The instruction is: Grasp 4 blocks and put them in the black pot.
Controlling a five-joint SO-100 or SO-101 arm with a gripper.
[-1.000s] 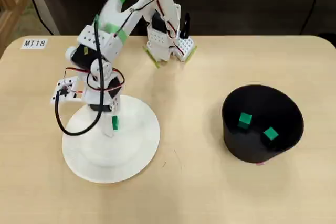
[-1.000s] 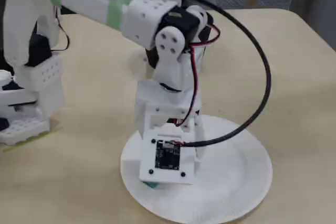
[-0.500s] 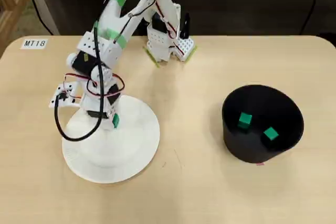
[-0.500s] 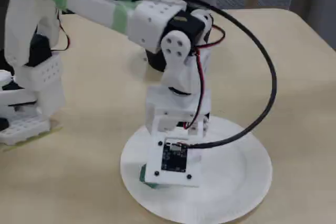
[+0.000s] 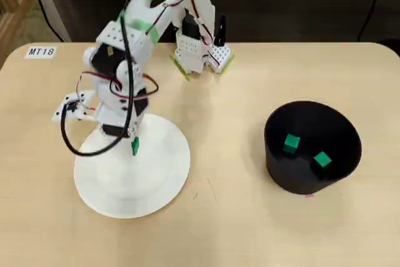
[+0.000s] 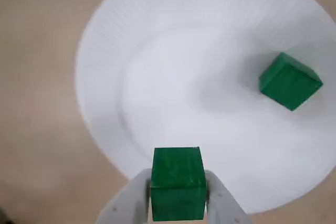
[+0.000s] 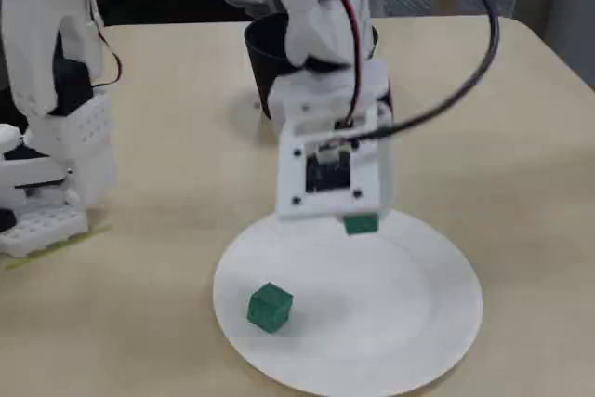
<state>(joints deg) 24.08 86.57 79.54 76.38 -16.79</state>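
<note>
My gripper (image 6: 177, 195) is shut on a bright green block (image 6: 177, 179) and holds it a little above the white plate (image 6: 157, 51). A second green block (image 6: 290, 81) lies loose on the plate; the fixed view shows it near the plate's front left (image 7: 270, 307). In the fixed view the held block (image 7: 361, 223) hangs under the gripper (image 7: 361, 226), clear of the plate (image 7: 418, 323). From overhead, the gripper (image 5: 134, 147) is over the plate's upper middle part. The black pot (image 5: 312, 173) stands at the right with two green blocks (image 5: 291, 143) (image 5: 322, 159) inside.
The arm's white base (image 5: 200, 51) is fixed at the table's far edge. A label reading MT18 (image 5: 41, 51) sits at the far left corner. Bare tabletop (image 5: 225, 154) lies between plate and pot. In the fixed view the pot (image 7: 263, 58) stands behind the arm.
The gripper has risen from the plate with one green block in it. The other block, earlier half hidden under the wrist, now lies in plain sight on the plate.
</note>
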